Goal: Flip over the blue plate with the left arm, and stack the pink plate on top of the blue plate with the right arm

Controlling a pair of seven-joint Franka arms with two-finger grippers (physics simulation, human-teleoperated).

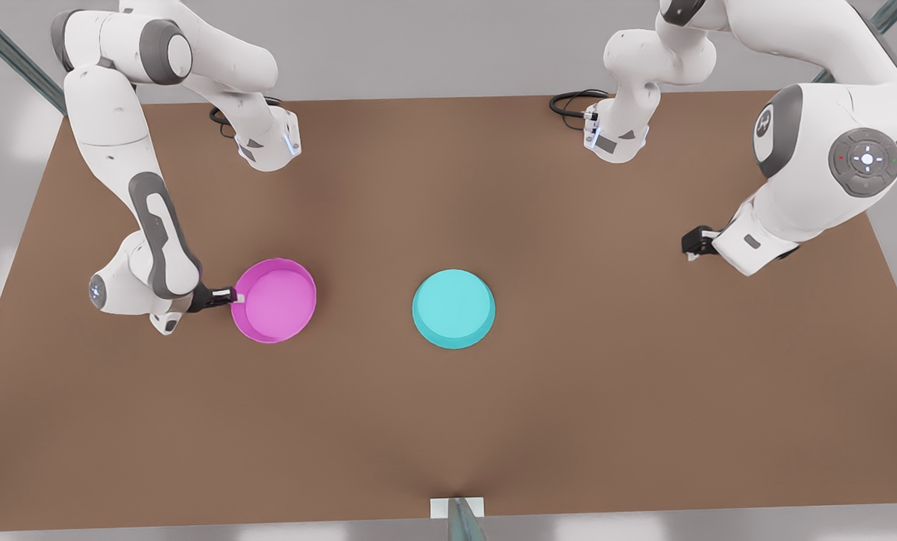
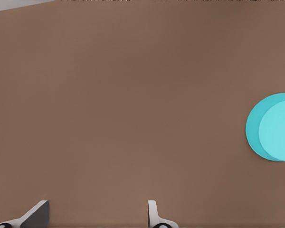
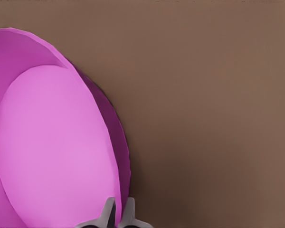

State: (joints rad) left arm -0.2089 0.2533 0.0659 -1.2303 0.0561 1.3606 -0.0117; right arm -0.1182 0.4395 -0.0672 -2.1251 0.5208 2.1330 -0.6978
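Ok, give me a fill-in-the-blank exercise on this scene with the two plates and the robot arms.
1. The right pincer is shut on the rim of the round magenta-pink plastic plate, which sits with its open side facing ____.
2. The round cyan plastic plate lies with its flat base facing ____.
3. The left pincer hangs apart from both plates, its fingers ____.

Missing words: up; up; open

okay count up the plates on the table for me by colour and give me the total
Pink plate: 1, rim pinched by the right gripper
Blue plate: 1, lying base up, apart from the left gripper, which waits open
Total: 2 plates on the table
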